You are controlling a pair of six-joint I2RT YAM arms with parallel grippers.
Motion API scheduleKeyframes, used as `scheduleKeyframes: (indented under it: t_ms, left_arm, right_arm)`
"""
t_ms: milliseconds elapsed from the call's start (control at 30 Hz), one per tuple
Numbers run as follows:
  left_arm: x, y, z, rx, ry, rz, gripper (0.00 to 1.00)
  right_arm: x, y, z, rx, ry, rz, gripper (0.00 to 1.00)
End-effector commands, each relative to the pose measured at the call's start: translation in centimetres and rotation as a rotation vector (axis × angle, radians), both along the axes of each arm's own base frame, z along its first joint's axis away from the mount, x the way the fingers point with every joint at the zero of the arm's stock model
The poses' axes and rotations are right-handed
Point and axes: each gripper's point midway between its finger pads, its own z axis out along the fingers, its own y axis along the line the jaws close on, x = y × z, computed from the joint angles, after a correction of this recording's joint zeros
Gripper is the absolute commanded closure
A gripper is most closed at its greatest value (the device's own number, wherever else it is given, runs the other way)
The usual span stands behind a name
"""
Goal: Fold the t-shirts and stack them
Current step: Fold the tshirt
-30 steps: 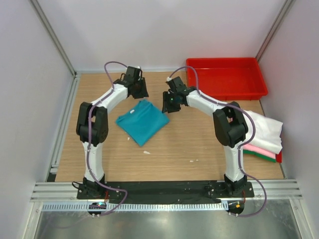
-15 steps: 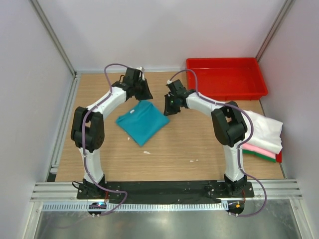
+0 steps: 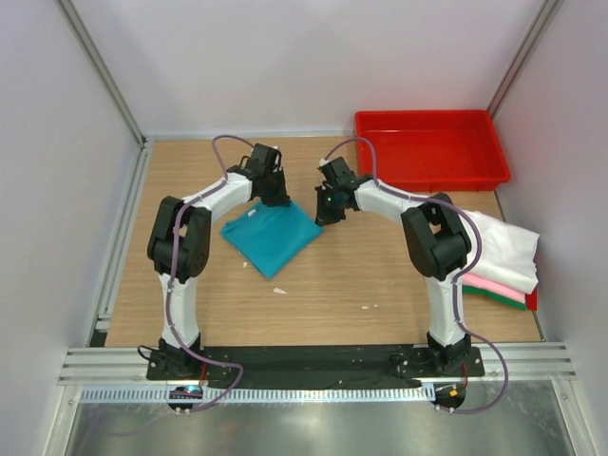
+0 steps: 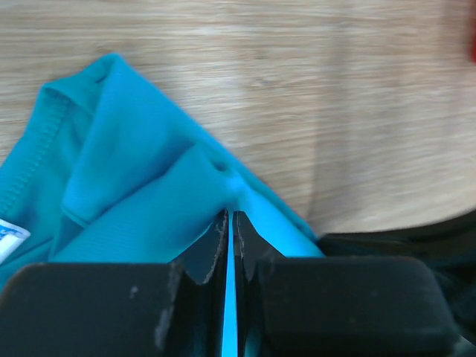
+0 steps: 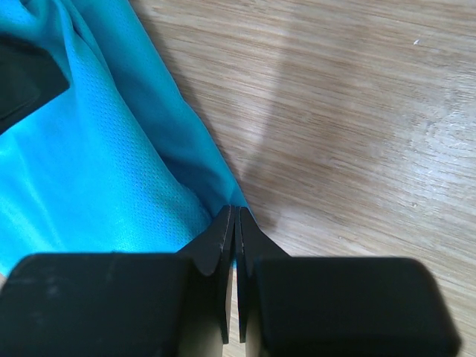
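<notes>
The left jaws having just come in, I am gripping the teal shirt [image 3: 271, 235] by its far edge, right jaws clamped on it too, to fold.

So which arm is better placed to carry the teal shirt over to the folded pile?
Right, probably. The right hand and left hand both pinch the teal shirt, but the folded pile lies far to the right, much nearer the right one.

I am looking down on a wooden table [image 3: 380, 275] sitting between plain white walls [image 3: 285, 57], aluminium rails [image 3: 101, 66] framing the evenly lit enclosure.
</notes>
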Motion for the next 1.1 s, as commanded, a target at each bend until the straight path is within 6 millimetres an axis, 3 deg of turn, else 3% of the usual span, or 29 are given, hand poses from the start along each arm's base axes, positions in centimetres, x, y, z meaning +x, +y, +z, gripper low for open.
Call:
scheduleKeyframes:
  t_ms: [0, 167, 300, 500, 633, 767, 800, 900, 1067]
  left_arm:
    - [1.3, 1.7, -0.8, 0.066, -0.034, 0.039, 0.96]
    - [2.3, 4.0, -1.4, 0.147, -0.06, 0.1, 0.96]
    - [2.9, 4.4, -2.0, 0.141, -0.048, 0.101, 0.96]
    - [3.4, 5.0, -3.1, 0.146, -0.03, 0.123, 0.94]
    - [4.0, 5.1, -2.4, 0.131, -0.047, 0.128, 0.9]
    - [4.6, 5.2, -0.5, 0.13, -0.094, 0.113, 0.71]
    - [4.7, 5.3, -0.1, 0.137, -0.106, 0.107, 0.56]
    - [5.4, 6.0, 0.0, 0.155, -0.12, 0.119, 0.4]
    - [6.1, 6.7, -2.3, 0.221, -0.09, 0.078, 0.37]
  right_arm:
    - [0.3, 0.4, 0.8, 0.021, -0.035, 0.0, 0.92]
    - [-0.6, 0.1, -0.5, 0.0, -0.016, 0.014, 0.92]
    - [-1.7, -0.4, -2.0, -0.03, 0.01, 0.027, 0.93]
    - [-2.3, 0.0, -2.2, -0.036, 0.01, 0.04, 0.94]
    - [-2.4, 0.0, -2.2, -0.036, 0.014, 0.041, 0.95]
    - [-2.5, 0.2, -1.9, -0.03, 0.007, 0.043, 0.95]
    - [-2.5, 0.3, -1.8, -0.028, 0.007, 0.044, 0.95]
    - [-2.5, 0.6, -1.6, -0.022, 0.003, 0.049, 0.95]
    - [-2.7, 0.9, -1.7, -0.019, 0.005, 0.06, 0.95]
